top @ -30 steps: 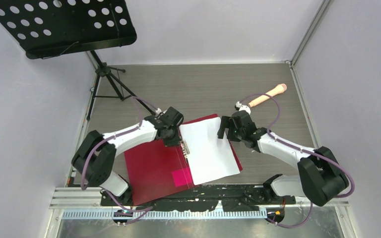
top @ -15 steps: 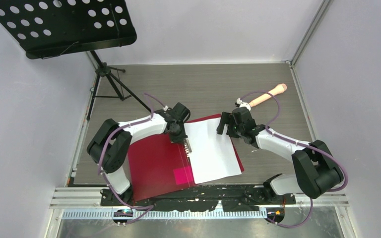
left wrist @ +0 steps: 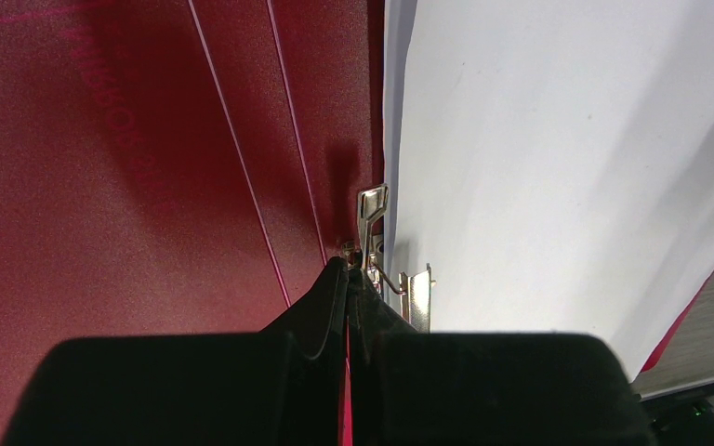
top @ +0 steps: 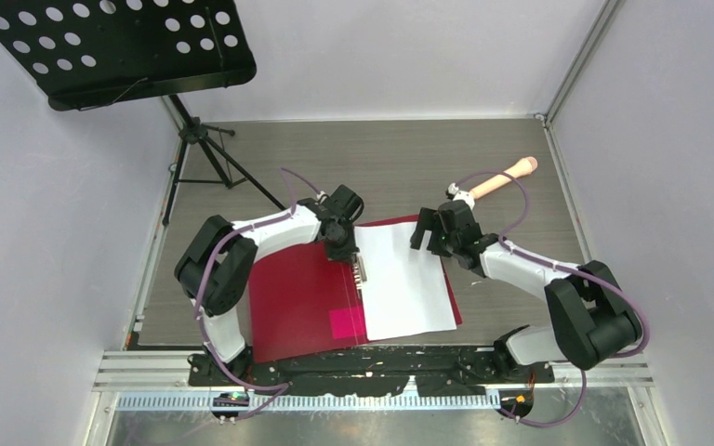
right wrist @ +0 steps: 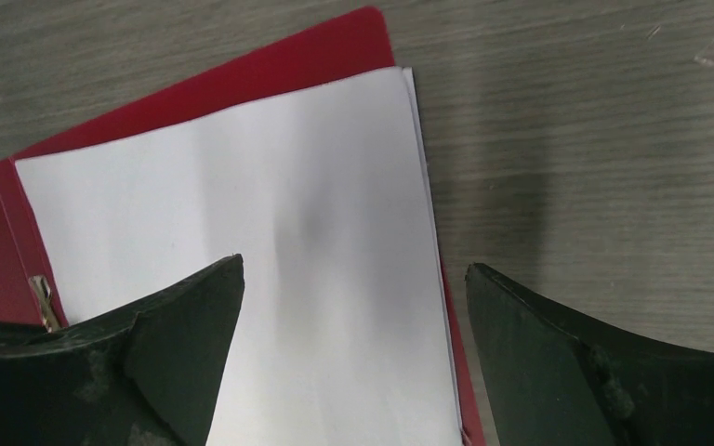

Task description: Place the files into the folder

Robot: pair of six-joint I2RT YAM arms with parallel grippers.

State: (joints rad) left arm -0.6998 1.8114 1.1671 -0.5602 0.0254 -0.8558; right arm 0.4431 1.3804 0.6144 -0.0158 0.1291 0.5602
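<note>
Brings left gripper, pinched tight, onto clip mid-frame; holds right gripper wide over files, squared in folder; clamp nxt, prob.

Top view's bright and evenly lit for us, soft overhead light, barely any shadow on the desk. The files are almost blown-out white. In the left wrist view we see grain on the folder, with a dark shadow above the blurry left pincer at 6 o'clock. In the right wrist view there's a grey smudge of shade mid-paper, and the right pincer looks soft at 5 and 7 o'clock.
</note>
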